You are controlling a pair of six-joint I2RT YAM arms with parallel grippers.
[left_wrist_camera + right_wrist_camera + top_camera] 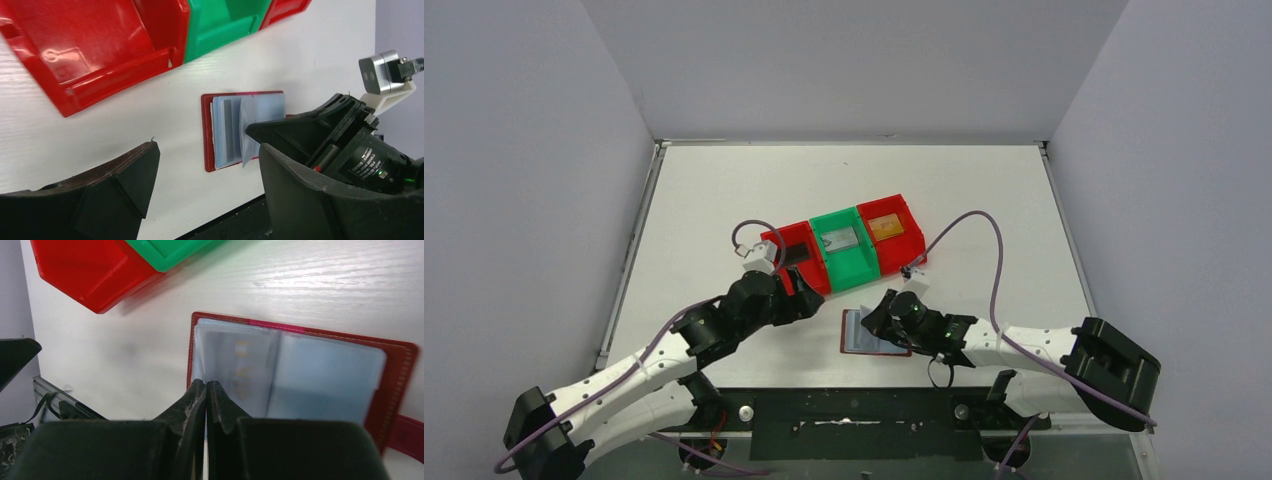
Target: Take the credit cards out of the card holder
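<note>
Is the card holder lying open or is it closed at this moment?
Open: the card holder lies flat, its red cover spread and the clear pockets facing up.

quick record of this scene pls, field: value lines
card holder: open flat on the table, in front of the bins
pockets: grey card shows through one
left red bin: black card
green bin: silver card
right red bin: gold card
right tool: shut, tips pinching a raised clear pocket
left tool: open, holding nothing
</note>
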